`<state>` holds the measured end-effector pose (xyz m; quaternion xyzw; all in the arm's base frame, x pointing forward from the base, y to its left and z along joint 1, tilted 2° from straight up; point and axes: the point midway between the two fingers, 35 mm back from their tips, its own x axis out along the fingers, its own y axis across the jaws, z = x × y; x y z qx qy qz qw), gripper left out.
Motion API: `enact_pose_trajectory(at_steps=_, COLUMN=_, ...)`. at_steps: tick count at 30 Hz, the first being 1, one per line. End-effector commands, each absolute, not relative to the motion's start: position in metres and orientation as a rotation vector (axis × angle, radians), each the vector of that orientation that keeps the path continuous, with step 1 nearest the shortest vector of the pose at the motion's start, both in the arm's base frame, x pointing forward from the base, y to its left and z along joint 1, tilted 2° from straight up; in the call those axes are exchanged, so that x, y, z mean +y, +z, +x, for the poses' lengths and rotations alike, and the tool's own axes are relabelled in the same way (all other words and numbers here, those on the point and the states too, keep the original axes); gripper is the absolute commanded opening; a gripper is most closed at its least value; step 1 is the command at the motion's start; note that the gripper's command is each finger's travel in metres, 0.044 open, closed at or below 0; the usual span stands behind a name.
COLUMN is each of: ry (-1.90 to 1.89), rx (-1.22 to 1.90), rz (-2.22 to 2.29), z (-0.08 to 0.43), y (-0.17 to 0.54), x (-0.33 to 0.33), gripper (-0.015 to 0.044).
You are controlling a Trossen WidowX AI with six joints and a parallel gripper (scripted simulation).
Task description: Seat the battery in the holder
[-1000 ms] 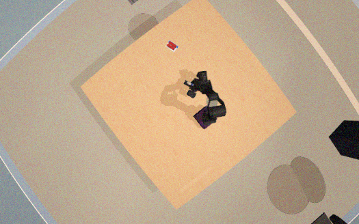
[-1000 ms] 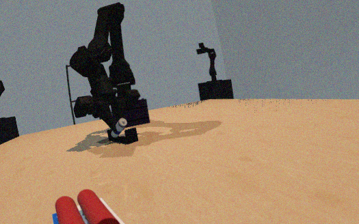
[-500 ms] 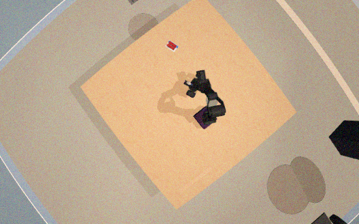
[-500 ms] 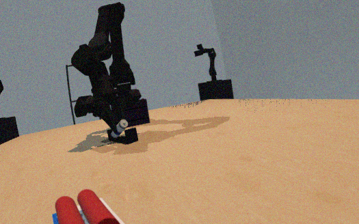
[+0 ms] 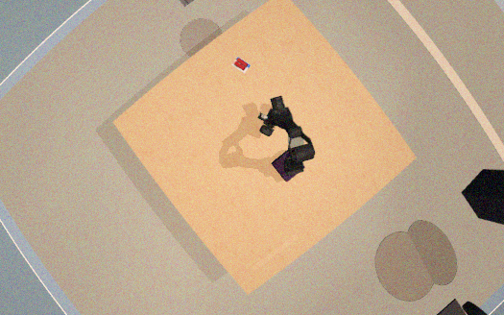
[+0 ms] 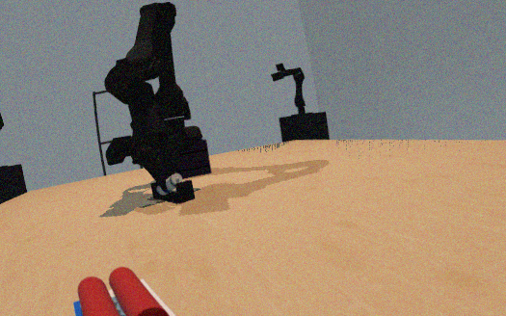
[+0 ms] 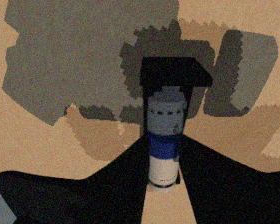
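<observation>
The battery (image 5: 264,116) (image 6: 171,183) (image 7: 164,146), white and grey with a blue band, is between the fingers of my gripper (image 7: 163,140), which is shut on it. The black holder (image 6: 184,192) (image 7: 172,71) is low over or on the table, around the battery's far part. In the wrist view the battery's narrower stepped end points at the holder's raised end block and lies close to it. In the exterior view the other, round end sits higher, so the battery looks tilted. The spring is not visible, and contact at either end cannot be told.
Red cylinders (image 5: 241,63) (image 6: 94,296) lie in a white and blue tray, away from the arm, near the exterior camera. The arm's dark base (image 5: 283,166) stands on the tabletop (image 5: 188,158). Other arms on black blocks (image 6: 305,126) (image 6: 1,185) stand in the background.
</observation>
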<state>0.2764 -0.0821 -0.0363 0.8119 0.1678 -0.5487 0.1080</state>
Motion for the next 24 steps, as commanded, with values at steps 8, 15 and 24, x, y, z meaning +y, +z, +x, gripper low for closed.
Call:
enact_pose_trajectory(at_steps=8, ry=-1.745, rx=0.475, rz=2.3, z=0.2741, y=-0.0427, x=-0.0818, gripper=0.0065)
enact_pose_trajectory(at_steps=15, ry=-1.806, rx=0.465, rz=2.247, z=0.2752, y=-0.0435, x=-0.0812, gripper=0.0065)
enact_pose_trajectory(at_steps=24, ry=-1.88, rx=0.451, rz=2.176, z=0.2765, y=-0.0439, x=-0.0803, gripper=0.0065)
